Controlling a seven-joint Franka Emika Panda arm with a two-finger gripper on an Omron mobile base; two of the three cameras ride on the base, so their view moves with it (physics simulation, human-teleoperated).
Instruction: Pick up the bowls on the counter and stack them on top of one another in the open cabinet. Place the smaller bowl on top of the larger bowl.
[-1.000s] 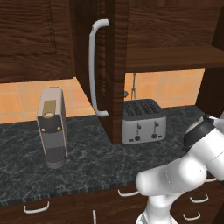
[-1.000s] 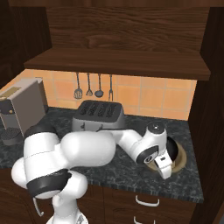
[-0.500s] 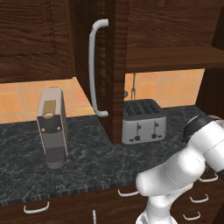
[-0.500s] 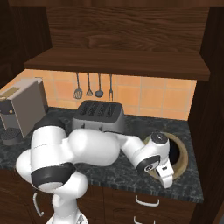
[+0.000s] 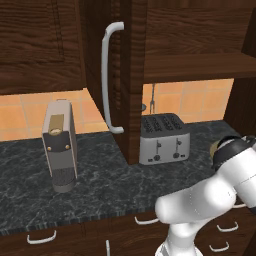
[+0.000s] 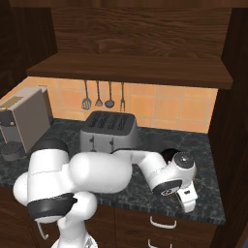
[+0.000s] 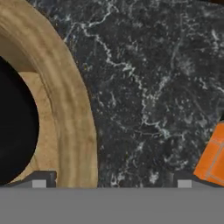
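We see a tan-brown, faintly wood-grained larger bowl (image 7: 72, 100) with the glossy black smaller bowl (image 7: 15, 127) inside it. The tabletop (image 7: 148, 87) is dark grey-black with pale marbled veins. The toaster (image 5: 164, 138) is silver-grey, the wall tiles (image 6: 164, 106) orange, and the open cabinet (image 5: 131, 60) dark brown.

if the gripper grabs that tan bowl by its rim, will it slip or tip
The larger bowl looks rigid, with a thick rim, probably giving the fingers firm purchase. The smaller bowl appears to sit inside it, so a one-sided lift may tilt. Its smooth finish could slide on the counter.
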